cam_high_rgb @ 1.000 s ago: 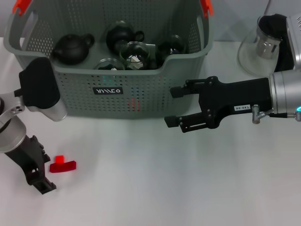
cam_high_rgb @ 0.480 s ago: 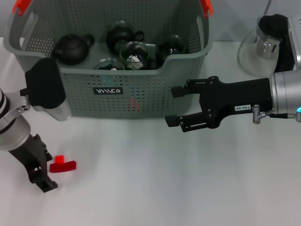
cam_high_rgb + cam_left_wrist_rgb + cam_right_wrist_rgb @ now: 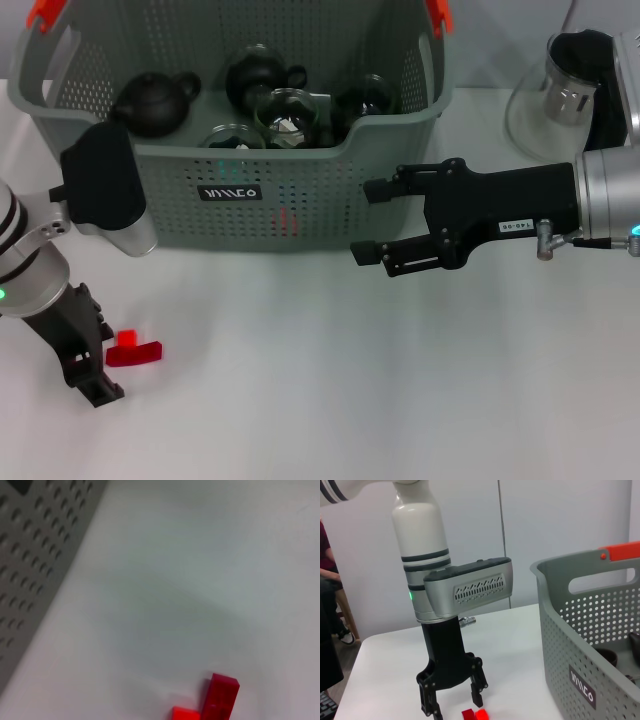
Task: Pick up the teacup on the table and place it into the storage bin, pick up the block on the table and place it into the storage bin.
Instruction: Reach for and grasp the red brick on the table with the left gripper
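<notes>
Shifted slightly toward the storage bin (image 3: 240, 140), the left tool (image 3: 452, 692) hangs released beside the red block (image 3: 133, 350) on the table (image 3: 350, 380). Right tool (image 3: 385, 225) hovers released beside the bin.

Lab — white table (image 3: 400, 400), plain walls

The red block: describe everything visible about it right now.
The small bright red plastic-looking block lies flat on the white table, in front of the grey perforated storage bin and apart from it. It looks like a bar with a shorter stub on one long side. The left hand, fingers open, hangs right beside it; nothing visibly grips it.
</notes>
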Tool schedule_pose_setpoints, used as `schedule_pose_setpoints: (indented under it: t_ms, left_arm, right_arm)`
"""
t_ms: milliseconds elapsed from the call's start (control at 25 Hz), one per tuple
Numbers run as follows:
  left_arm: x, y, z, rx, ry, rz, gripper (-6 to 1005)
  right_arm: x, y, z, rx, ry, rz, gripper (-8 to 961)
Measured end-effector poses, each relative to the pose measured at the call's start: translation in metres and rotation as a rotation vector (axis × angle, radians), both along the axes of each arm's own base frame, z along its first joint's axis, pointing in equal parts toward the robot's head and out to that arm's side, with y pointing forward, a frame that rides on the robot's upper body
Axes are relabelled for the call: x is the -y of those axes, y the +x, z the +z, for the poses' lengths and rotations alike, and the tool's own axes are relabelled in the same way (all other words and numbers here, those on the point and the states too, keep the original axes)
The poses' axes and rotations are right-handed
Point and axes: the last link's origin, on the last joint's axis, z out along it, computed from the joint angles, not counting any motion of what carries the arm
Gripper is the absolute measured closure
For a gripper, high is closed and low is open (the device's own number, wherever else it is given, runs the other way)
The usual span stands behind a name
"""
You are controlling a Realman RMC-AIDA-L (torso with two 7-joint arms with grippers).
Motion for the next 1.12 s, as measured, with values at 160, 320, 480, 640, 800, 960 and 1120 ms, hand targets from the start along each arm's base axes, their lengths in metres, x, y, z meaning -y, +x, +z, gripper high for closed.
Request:
schedule_pose_setpoints:
  t_ms: [160,320,480,640,800,960,1120]
  left_arm:
    - [-0.0003,-0.0003,-0.0009,-0.002,-0.009,0.006,218]
    - [-0.0007,-0.0007,-0.0009,-0.005,-0.013,0.011,218]
    - [-0.001,-0.0005,-0.0009,-0.004,-0.011,0.01,218]
    - [-0.0007,-0.0002,-0.0021,-0.008,-0.017,0.006,219]
    - [-0.0005,0.0001,-0.0031,-0.009,-0.018,0.006,219]
    - [-0.001,0.0006,-0.0032,-0.008,-0.015,0.006,218]
    - [-0.0006,0.0005,-0.0038,-0.01,-0.018,0.008,219]
  right_arm:
    - [-0.0001,0.0001,0.0002,-0.001,0.001,0.0,99]
    - [0.0002,0.0009,0.0004,-0.001,0.003,-0.001,101]
    - [0.0003,0.0011,0.0004,-0.001,0.003,-0.002,101]
    - [0.0003,0.0011,0.0004,-0.001,0.003,-0.002,101]
    - [0.0003,0.0011,0.0004,-0.001,0.003,-0.002,100]
    - [0.0003,0.0011,0.0004,-0.001,0.003,-0.001,100]
    - [0.0003,0.0012,0.0004,-0.001,0.003,-0.001,100]
